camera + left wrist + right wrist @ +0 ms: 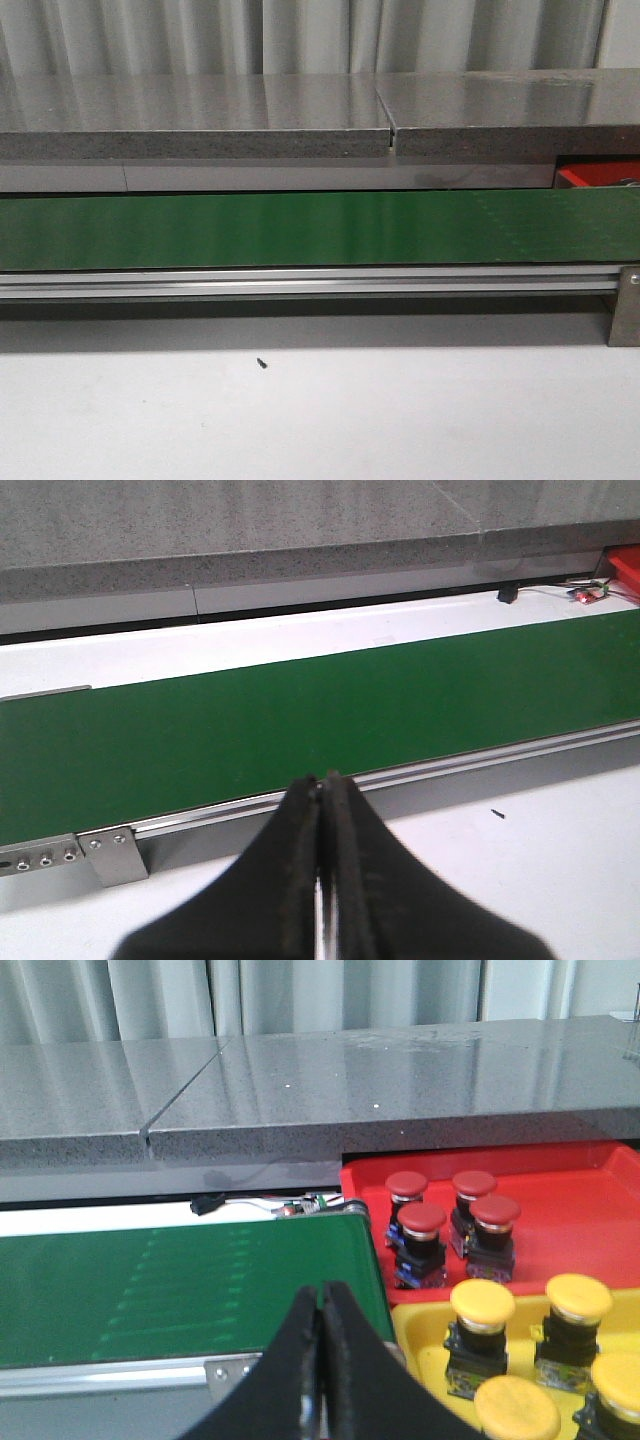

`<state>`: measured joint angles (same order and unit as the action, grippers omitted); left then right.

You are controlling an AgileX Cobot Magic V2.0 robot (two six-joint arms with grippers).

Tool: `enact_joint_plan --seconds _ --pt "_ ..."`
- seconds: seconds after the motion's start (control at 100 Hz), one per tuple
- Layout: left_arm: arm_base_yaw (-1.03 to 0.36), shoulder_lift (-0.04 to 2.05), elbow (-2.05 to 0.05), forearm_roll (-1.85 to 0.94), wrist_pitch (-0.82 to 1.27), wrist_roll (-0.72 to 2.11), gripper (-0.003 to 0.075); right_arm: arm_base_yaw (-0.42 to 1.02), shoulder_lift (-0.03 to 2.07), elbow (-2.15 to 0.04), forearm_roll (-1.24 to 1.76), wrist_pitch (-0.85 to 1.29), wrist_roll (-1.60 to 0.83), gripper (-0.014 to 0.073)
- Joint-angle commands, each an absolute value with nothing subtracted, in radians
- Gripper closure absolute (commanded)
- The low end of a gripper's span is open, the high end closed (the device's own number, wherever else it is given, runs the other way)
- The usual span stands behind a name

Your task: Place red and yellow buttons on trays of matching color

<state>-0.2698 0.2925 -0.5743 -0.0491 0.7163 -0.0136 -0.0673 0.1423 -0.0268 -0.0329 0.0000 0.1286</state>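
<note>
From the front camera I get little: the green belt running across, the grey stone shelf behind it, and only a sliver of the red tray peeking out at the far right end under the shelf; neither arm appears there. My right wrist camera fills in what the front view hides. There the right claw has its black fingers pressed together with nothing between them, hovering over the end of the belt. Just beyond and to the side of its tips sits the red tray, holding four red buttons standing upright in a tight cluster. Closer to the claw, beside the fingers, is a yellow tray that no other view shows, with four yellow buttons visible on it, some cut off by the frame edge. So every button I can see already sits on its matching colour. A small tangle of wires lies past the belt's end. My left wrist camera shows the left claw equally closed and empty, poised above the white table just short of the belt's aluminium rail, with a long stretch of bare belt ahead and the red tray's corner far off at the edge.
</note>
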Motion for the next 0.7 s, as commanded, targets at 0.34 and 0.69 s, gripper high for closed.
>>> enact_joint_plan --seconds 0.34,0.69 --pt "-0.276 0.303 -0.599 -0.060 0.646 -0.024 0.0739 -0.070 -0.028 0.028 -0.045 -0.007 0.131 0.0708" --pt "-0.276 0.303 -0.599 -0.060 0.644 -0.024 0.0739 -0.070 -0.028 0.027 -0.045 -0.012 0.131 0.0708"
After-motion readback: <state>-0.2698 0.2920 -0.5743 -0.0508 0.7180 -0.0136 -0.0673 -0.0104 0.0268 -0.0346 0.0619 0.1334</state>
